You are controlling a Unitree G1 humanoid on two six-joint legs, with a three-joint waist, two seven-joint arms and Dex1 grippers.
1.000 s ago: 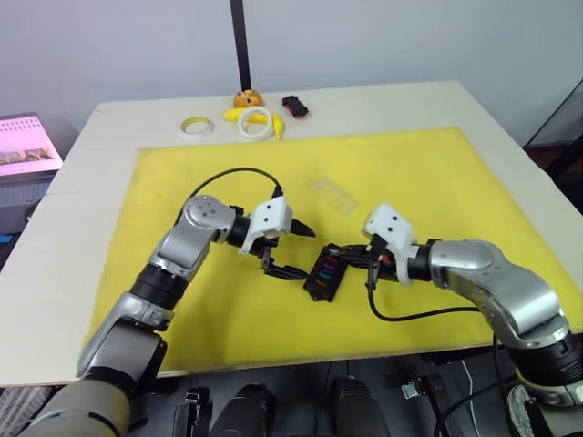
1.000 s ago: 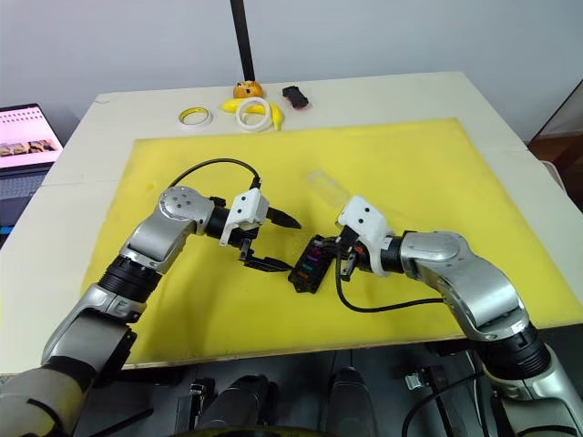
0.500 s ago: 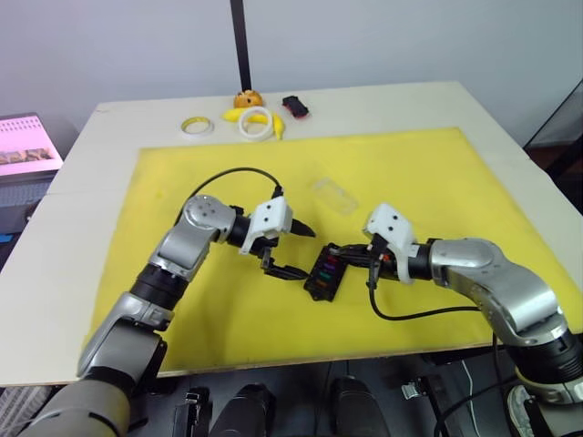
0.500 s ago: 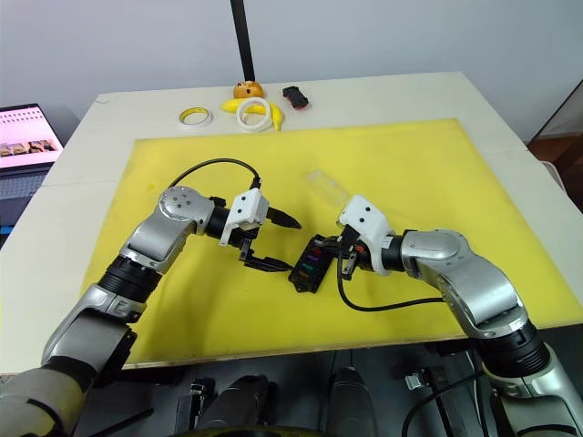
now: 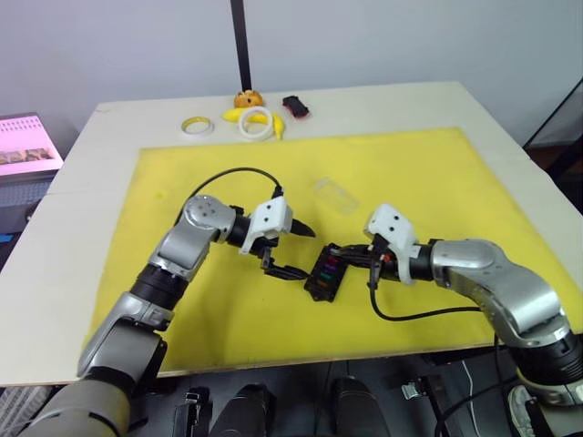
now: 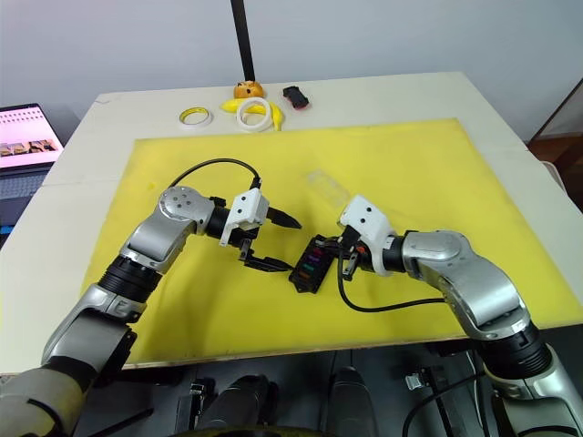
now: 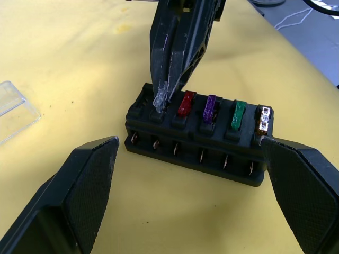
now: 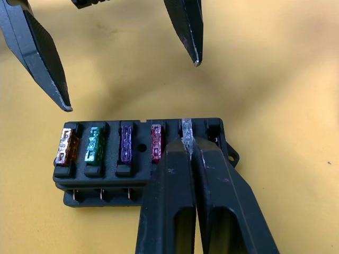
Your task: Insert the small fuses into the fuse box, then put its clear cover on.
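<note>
fuse box (image 7: 198,138): light, rigid, judged easily shifted; best braced at its ends. grey fuse (image 8: 186,128): tiny, pinched by right tool (image 8: 192,153). left tool (image 7: 190,159) held open astride.

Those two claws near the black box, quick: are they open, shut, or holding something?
Left gripper: jaws open wide, holding nothing, either side of the fuse box.
Right gripper: jaws shut on a clear fuse, at a slot.
</note>
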